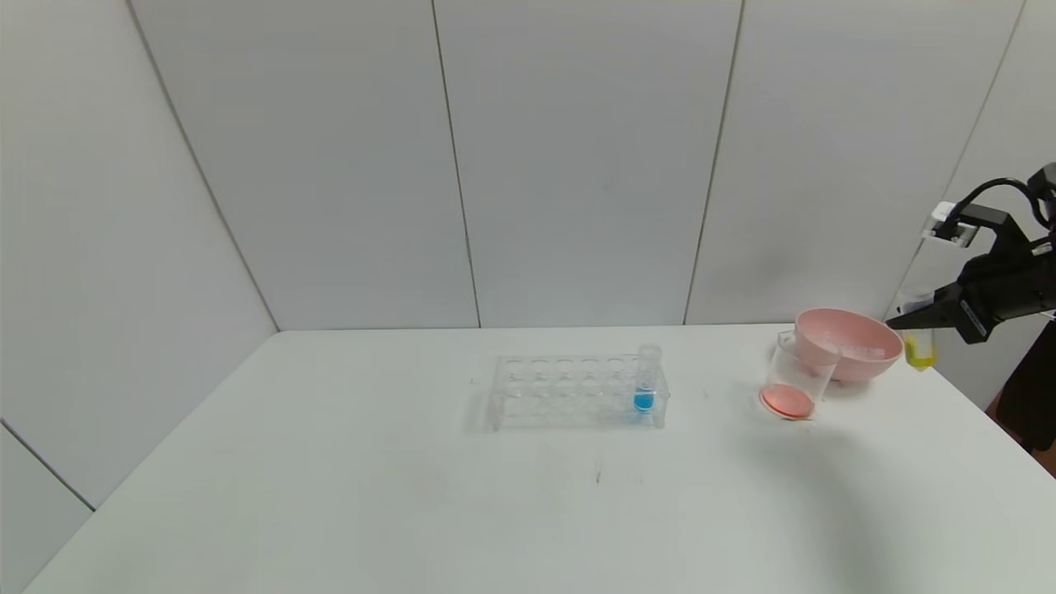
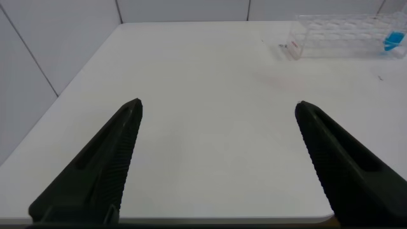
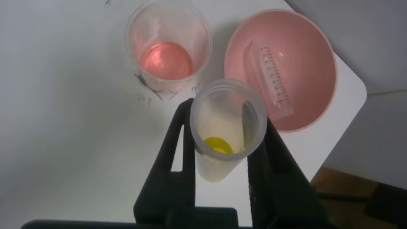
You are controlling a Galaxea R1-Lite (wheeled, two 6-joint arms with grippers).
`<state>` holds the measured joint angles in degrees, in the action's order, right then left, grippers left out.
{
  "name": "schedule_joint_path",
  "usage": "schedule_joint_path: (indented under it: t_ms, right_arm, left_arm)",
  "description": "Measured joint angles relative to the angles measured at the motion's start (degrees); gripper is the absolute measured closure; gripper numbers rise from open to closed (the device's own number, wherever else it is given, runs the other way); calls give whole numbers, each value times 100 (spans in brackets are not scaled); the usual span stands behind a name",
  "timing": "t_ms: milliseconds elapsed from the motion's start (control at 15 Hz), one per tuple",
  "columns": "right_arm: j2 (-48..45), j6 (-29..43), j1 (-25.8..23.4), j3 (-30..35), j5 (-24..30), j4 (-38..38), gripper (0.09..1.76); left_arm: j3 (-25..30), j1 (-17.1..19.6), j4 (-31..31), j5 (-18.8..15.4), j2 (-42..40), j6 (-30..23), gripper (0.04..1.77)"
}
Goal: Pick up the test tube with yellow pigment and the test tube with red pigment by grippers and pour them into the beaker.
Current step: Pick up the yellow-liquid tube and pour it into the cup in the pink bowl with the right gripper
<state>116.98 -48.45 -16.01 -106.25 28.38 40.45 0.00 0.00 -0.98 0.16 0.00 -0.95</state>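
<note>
Yellow tube [image 1: 918, 350] hangs upright, clamped in the right end effector [image 1: 907, 318] just right of the pink bowl [image 1: 858, 346], the beaker [image 1: 794, 381] at the bowl's left.

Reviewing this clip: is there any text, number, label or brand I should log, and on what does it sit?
Nothing can be read as words or numbers.
Empty tube lying in the pink bowl: printed scale marks, figures too small to read.
Beaker: dark printed marks on its wall, blurred, unreadable.
Right gripper, holding the yellow test tube: a white label on the arm, too small to read.
</note>
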Motion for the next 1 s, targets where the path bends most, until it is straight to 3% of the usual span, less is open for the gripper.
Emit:
schedule_joint_path:
  t_ms: [133, 267, 1000]
  right_arm:
    - [339, -38, 182, -573, -550, 304, 132]
    - [619, -52, 430, -769, -1076, 112, 132]
    - [722, -1306, 829, -835, -2360, 85, 132]
  left_arm:
    - [0, 0, 0, 0, 0, 0, 9]
    - [0, 0, 0, 0, 0, 0, 9]
    - [0, 0, 0, 0, 0, 0, 9]
